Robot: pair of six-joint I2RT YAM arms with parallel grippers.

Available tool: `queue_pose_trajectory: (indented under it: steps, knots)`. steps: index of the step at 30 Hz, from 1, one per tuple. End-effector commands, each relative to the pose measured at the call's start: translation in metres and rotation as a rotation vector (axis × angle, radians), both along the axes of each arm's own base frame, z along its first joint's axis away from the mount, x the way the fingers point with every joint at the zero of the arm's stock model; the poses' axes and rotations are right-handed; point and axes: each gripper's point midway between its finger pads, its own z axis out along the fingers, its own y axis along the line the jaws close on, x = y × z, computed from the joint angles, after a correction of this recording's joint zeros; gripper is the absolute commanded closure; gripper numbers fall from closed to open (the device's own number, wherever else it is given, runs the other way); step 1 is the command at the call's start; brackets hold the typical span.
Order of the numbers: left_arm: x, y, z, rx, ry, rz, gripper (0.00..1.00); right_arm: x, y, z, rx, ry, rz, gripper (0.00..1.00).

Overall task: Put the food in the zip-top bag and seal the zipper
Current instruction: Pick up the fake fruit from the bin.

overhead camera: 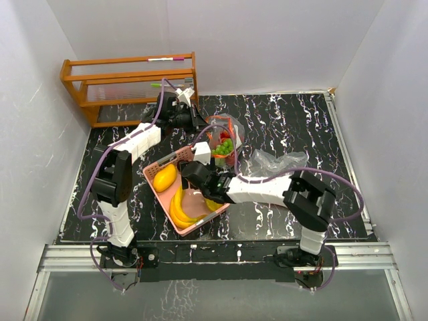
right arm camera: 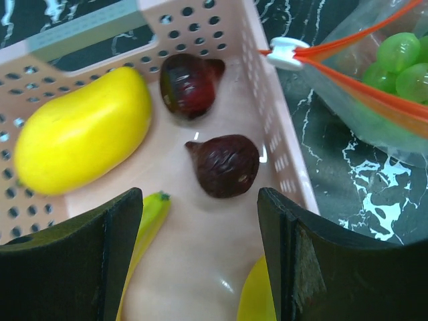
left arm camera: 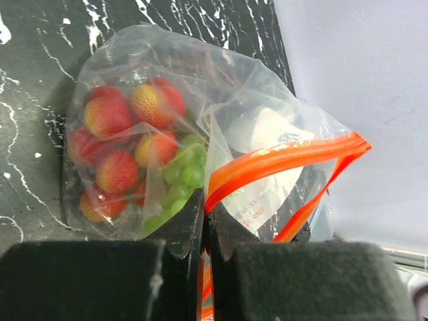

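Note:
The zip-top bag [left arm camera: 261,127] is clear with an orange zipper, and it holds red lychees [left arm camera: 117,134] and green grapes [left arm camera: 184,177]. My left gripper [left arm camera: 206,207] is shut on the bag's orange zipper edge and holds the mouth up behind the basket [overhead camera: 224,144]. My right gripper [right arm camera: 200,254] hangs open over the pink basket [right arm camera: 200,27], with nothing between its fingers. In the basket lie a yellow mango [right arm camera: 80,130], two dark red fruits [right arm camera: 224,164], and bananas [right arm camera: 150,214]. The bag's white slider [right arm camera: 287,50] sits just past the basket's wall.
A wooden rack [overhead camera: 130,83] stands at the back left corner. A crumpled clear bag [overhead camera: 277,160] lies to the right of the zip-top bag. White walls close the table on three sides.

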Motion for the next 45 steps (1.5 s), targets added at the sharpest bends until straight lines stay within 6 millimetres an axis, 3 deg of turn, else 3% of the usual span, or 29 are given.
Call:
queue_pose_trajectory:
  steps: [1, 16, 25, 29, 32, 35, 38, 45]
  knots:
    - [-0.003, -0.005, 0.027, -0.062, -0.056, -0.047, 1.00, 0.021, 0.011, 0.003, 0.058, 0.007, -0.070, 0.29]
    - [-0.006, -0.002, 0.035, -0.082, -0.063, -0.057, 1.00, 0.034, 0.019, -0.047, -0.022, 0.067, -0.138, 0.29]
    - [-0.009, -0.004, 0.039, -0.104, -0.064, -0.063, 1.00, 0.048, 0.018, -0.059, -0.083, 0.020, -0.150, 0.29]
    - [-0.010, -0.004, 0.040, -0.110, -0.061, -0.064, 1.00, 0.048, 0.019, -0.061, -0.087, 0.032, -0.134, 0.36]
    - [-0.010, -0.004, 0.041, -0.112, -0.064, -0.064, 1.00, 0.043, 0.017, -0.060, -0.074, 0.047, -0.128, 0.49]
    - [-0.010, -0.004, 0.042, -0.114, -0.064, -0.064, 1.00, 0.040, 0.013, -0.052, -0.065, 0.044, -0.121, 0.61]
    - [-0.010, -0.004, 0.042, -0.115, -0.064, -0.061, 1.00, 0.038, 0.012, -0.031, -0.047, 0.019, -0.099, 0.63]
    - [-0.010, -0.004, 0.042, -0.117, -0.060, -0.061, 1.00, 0.027, 0.012, 0.056, 0.028, -0.079, 0.031, 0.63]
